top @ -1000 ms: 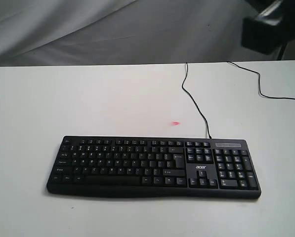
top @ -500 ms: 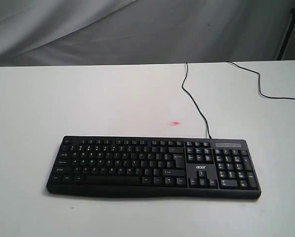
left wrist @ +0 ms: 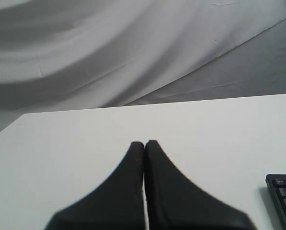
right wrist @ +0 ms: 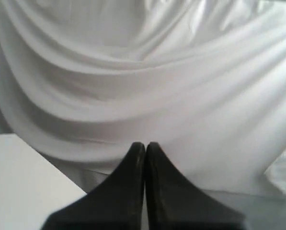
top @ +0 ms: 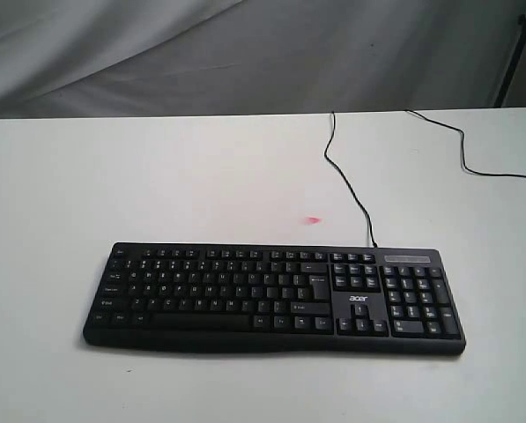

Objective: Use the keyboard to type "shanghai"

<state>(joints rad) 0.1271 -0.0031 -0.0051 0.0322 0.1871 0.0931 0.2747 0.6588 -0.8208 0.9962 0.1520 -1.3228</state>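
The wide black keyboard (top: 274, 299) with white legends and an acer logo lies on the white table (top: 157, 185), toward the front, its thin cable (top: 346, 185) running to the back edge. Neither arm shows in the exterior view. In the left wrist view my left gripper (left wrist: 144, 143) is shut with nothing in it, above bare table; one corner of the keyboard (left wrist: 283, 195) shows at the frame's edge. In the right wrist view my right gripper (right wrist: 145, 144) is shut and empty, facing the white cloth beyond a table corner (right wrist: 18, 177).
A second black cable (top: 474, 159) crosses the back right of the table. A small pink mark (top: 313, 220) sits on the table behind the keyboard. A draped white cloth (top: 245, 53) hangs behind the table. A dark stand leg (top: 514, 62) is at the far right.
A dark blurred arm part at the exterior view's top right one second ago has left the frame. The keyboard and cables have not moved.
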